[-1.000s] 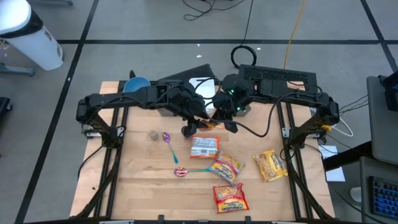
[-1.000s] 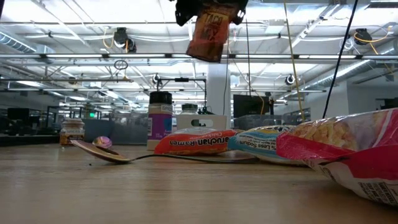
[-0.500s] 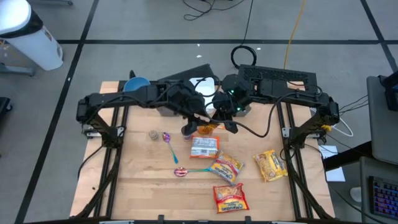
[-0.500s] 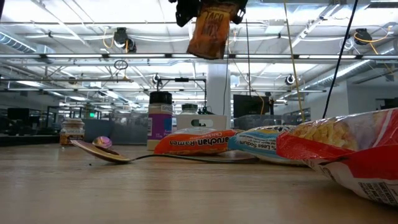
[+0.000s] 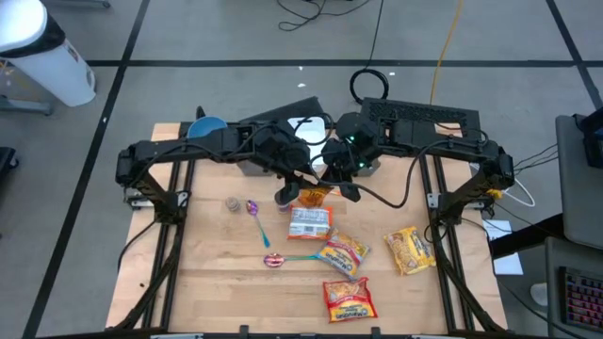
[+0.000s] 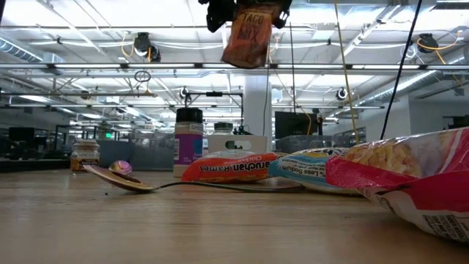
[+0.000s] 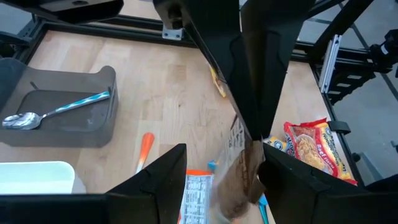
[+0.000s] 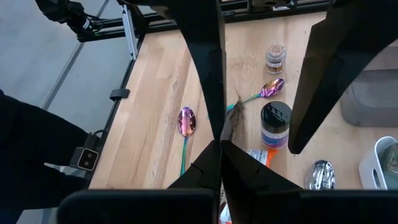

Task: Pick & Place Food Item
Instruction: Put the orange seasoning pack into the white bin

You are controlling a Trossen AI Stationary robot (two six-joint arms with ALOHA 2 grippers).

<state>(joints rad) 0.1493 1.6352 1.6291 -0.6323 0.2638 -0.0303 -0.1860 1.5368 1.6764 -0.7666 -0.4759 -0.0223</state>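
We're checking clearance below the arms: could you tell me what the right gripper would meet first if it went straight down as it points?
The right gripper, jaws shut on the brown packet, would probably bring it onto the wooden table near the black-capped jar; depth is unclear.

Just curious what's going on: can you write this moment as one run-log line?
held: orange packet, lifted above table | right gripper: jaws shut on packet | left gripper: jaws open beside packet | table: ramen packs, spoons

pale wooden tabletop — matt, visible grain. crinkled red plastic noodle packet — glossy. iridescent purple metal spoon mirror-smooth. grey plastic tray dull, beside the left gripper.
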